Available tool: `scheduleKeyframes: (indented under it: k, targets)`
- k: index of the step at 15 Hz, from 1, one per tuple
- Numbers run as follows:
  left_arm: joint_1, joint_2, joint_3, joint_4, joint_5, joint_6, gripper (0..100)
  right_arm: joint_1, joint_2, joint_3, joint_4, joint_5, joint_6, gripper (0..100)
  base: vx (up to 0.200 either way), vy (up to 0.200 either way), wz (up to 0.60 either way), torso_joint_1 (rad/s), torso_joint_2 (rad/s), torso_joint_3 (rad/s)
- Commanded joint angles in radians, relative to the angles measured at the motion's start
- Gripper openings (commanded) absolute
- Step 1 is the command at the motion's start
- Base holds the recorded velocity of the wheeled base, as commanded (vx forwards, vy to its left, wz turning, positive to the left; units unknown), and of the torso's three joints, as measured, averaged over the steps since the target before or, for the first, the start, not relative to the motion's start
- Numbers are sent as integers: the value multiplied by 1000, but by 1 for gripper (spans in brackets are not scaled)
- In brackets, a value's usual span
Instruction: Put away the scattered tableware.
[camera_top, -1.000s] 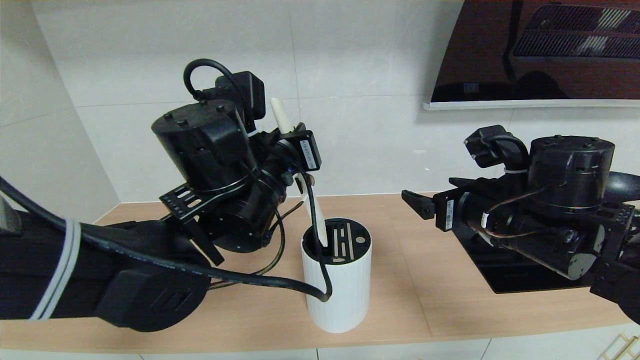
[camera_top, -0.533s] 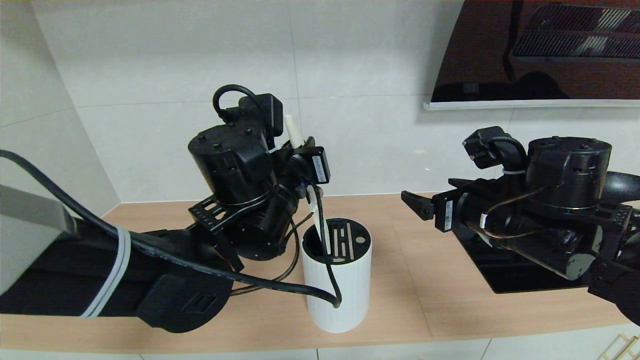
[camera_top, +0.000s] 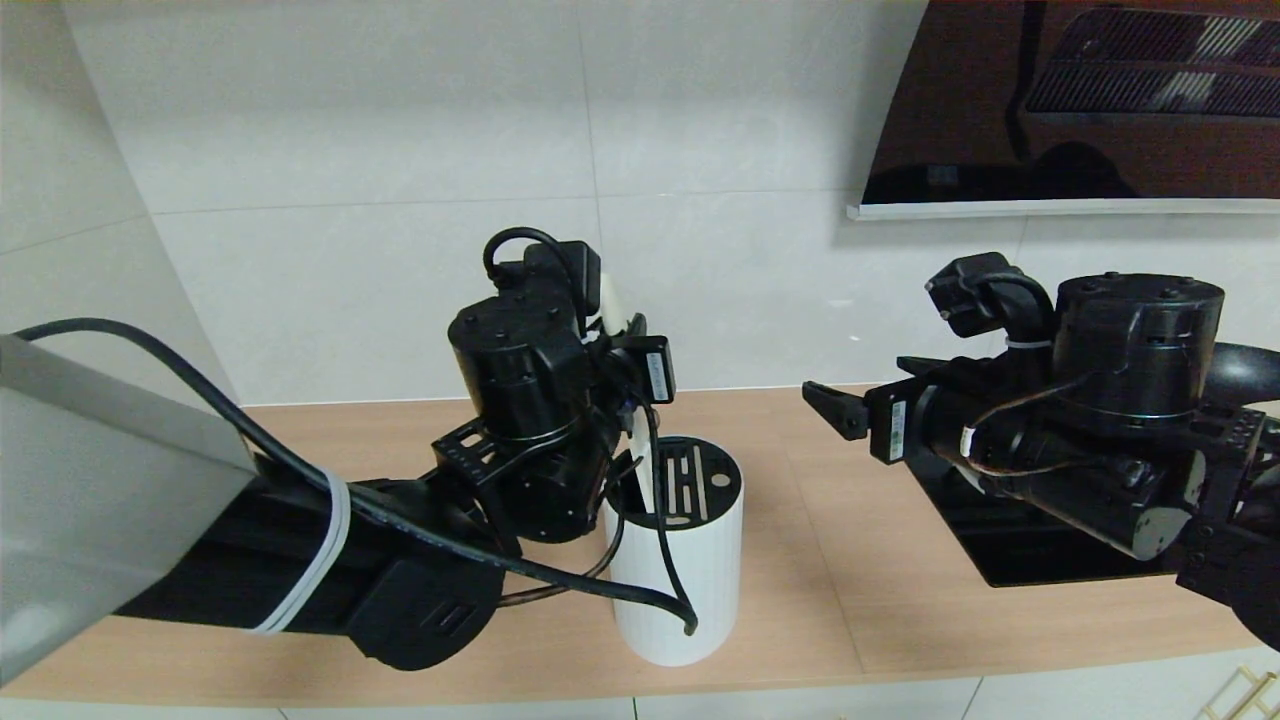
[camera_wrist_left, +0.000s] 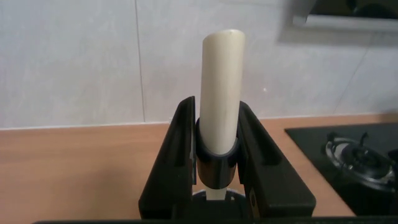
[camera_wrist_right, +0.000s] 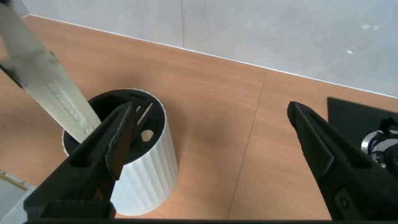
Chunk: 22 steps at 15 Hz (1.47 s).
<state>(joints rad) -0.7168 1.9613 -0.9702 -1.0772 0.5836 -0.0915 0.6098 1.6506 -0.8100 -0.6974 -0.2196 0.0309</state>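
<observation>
I read left jaws clenched on cream-handled knife (camera_wrist_left: 222, 68), blade inside white holder (camera_top: 678, 580) | right jaws spread wide above tabletop (camera_top: 800, 560)

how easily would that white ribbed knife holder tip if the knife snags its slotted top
The knife holder is tall for its base and stands free on the countertop, so a sideways snag could probably rock it. It looks like light plastic, so it may slide first. The knife in the left gripper enters at a slant, likely pushing it sideways.
</observation>
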Motion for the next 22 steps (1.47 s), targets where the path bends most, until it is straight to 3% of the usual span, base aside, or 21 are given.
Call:
scheduleKeyframes:
  k: [1, 12, 22]
  targets:
    - [-4, 36, 2, -18, 2, -2, 0, 1, 1, 0, -1, 0, 0, 100, 0, 0, 0, 0, 0, 0]
    - [-38, 186, 70, -93, 25, -16, 0, 2, 0, 0, -1, 0, -2, 100, 0, 0, 0, 0, 0, 0]
    - [-44, 225, 68, -105, 25, -16, 0, 2, 1, 0, -1, 0, -2, 100, 0, 0, 0, 0, 0, 0]
